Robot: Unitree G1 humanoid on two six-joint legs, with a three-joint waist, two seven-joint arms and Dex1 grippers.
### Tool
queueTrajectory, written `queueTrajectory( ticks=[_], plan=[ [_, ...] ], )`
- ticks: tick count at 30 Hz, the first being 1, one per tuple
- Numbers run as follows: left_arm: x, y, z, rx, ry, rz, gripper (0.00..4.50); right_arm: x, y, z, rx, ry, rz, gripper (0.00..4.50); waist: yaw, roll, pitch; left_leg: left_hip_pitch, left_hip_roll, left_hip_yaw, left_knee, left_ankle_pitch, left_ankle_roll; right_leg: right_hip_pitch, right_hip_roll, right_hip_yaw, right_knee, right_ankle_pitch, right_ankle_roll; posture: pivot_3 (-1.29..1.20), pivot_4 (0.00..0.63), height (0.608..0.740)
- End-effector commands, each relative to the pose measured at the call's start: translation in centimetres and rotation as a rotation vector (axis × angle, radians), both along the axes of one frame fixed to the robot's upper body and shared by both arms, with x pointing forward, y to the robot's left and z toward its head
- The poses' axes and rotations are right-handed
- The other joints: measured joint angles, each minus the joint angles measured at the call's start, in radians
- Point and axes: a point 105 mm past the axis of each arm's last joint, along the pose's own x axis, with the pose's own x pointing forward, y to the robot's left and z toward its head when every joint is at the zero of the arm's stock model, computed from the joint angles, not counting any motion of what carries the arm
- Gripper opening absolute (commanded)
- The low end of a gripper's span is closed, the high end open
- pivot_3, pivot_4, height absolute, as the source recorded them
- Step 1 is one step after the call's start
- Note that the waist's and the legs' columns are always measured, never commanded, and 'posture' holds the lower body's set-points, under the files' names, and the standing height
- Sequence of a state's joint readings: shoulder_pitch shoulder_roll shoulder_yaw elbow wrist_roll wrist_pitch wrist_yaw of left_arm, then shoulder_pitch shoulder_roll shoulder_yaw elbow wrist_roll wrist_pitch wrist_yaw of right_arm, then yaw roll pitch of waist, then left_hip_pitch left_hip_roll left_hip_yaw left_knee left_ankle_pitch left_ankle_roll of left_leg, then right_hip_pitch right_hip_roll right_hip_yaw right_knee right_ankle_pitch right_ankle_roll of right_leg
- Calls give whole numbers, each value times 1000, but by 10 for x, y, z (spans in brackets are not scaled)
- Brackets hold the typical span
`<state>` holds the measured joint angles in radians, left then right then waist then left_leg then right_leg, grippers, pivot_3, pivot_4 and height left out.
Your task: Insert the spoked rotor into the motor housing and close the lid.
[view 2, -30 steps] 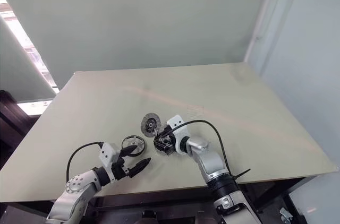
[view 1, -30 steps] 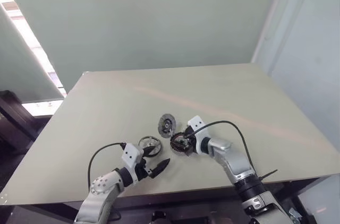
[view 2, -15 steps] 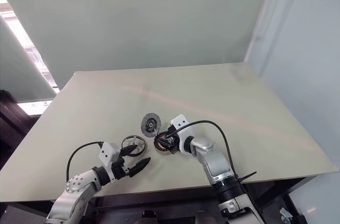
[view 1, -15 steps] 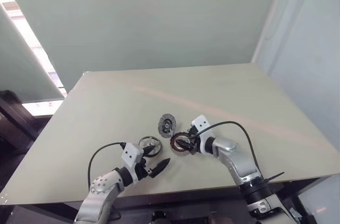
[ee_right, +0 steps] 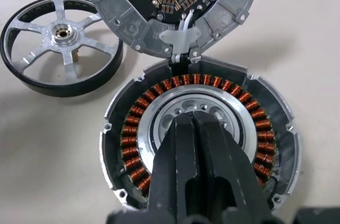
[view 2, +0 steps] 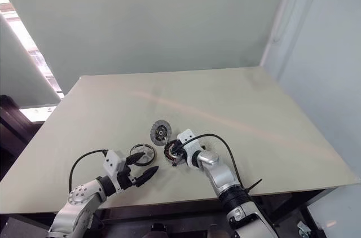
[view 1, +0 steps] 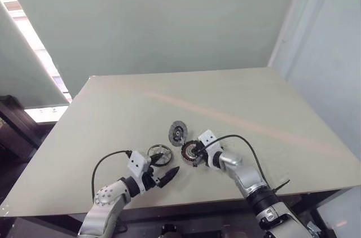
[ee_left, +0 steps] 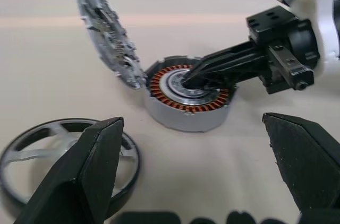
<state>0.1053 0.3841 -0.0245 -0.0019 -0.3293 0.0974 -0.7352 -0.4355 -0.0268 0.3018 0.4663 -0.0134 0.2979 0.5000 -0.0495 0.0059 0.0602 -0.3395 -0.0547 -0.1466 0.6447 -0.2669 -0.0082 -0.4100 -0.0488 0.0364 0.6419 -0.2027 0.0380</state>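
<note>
1. Our right gripper (ee_right: 192, 120) has just snapped shut, empty, tips in the motor housing (ee_left: 186, 99) centre.
2. The left gripper (ee_left: 194, 168) gapes empty near the spoked rotor (ee_right: 61, 46), left of the housing; lid (ee_left: 106, 33) open, insertion pending.

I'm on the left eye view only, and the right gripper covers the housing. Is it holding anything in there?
Observer: No. The right wrist view has the right gripper shut with nothing between its fingers, their tips over the silver centre of the motor housing.
Operator: Is the lid out of the way?
Observer: Yes. The lid stands open, tilted up from the joint at the housing's edge, with its inner face towards the windings.
Operator: And the rotor?
Observer: The spoked rotor lies flat on the table beside the housing, apart from it. The left gripper is open beside it and is not holding it.
</note>
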Motion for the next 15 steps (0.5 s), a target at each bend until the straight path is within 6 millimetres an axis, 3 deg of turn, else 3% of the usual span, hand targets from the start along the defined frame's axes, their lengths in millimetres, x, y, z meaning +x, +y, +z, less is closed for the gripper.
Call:
queueTrajectory(
  ticks=[1,4,9,15],
  plan=[
    [2,3,13,-8,-50,22,4500,5,3,12,40,-30,-1,50,0,0,0,0,0,0,0,0,0,0,0,0,0,0,0,0,0,740],
    [0,8,16,-70,-32,75,4500,8,3,27,88,-67,3,50,0,0,0,0,0,0,0,0,0,0,0,0,0,0,0,0,0,740],
    [-9,17,26,-311,93,203,4500,10,3,47,159,-101,11,50,0,0,0,-1,0,-1,0,0,0,-1,0,0,0,0,0,0,0,740],
    [-21,35,14,-445,277,308,4500,5,2,56,174,-121,38,50,0,0,0,0,1,-1,0,0,0,0,0,-1,0,0,0,0,0,740]
  ],
)
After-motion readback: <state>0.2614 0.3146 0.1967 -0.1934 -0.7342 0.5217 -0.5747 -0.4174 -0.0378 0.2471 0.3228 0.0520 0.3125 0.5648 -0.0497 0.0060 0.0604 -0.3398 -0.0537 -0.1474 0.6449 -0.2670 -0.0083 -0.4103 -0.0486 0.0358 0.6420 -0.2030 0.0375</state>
